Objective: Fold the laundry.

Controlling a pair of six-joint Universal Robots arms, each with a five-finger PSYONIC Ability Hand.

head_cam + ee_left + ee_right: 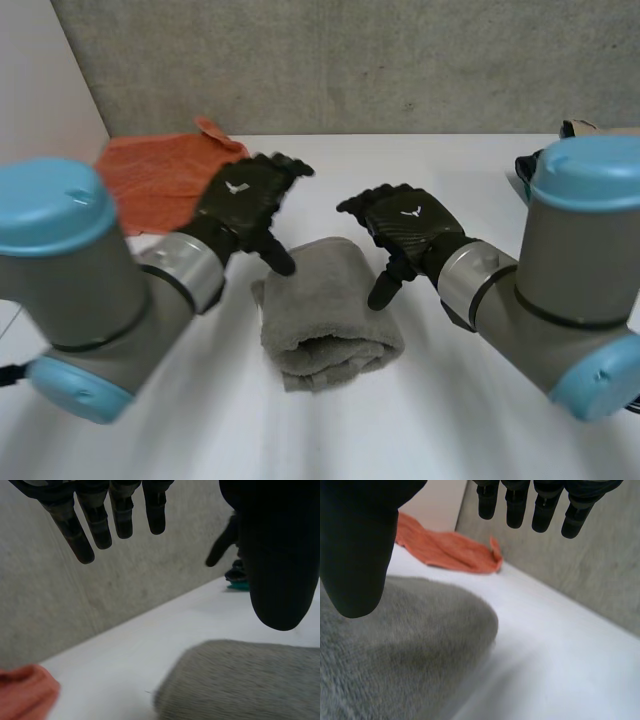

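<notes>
Left hand, right hand over folded grey towel (both relaxed)

Robotics lab or test bench, by looks: bare concrete wall behind plain white table; left arm, right arm reaching over it; grey towel, orange cloth on top.

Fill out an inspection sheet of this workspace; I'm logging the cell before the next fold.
Surface: white table, no stains seen.
Job's things: grey towel, folded, centre; orange cloth, lying flat, far left by the wall.
Clutter: dark object at the far right edge, partly behind the right arm.
Hands: left hand open over the towel's far left corner; right hand open over its right edge; neither grips it.
Cables: dark ones at the left and right edges, by the arms.
Surroundings: grey concrete wall behind the table.
</notes>
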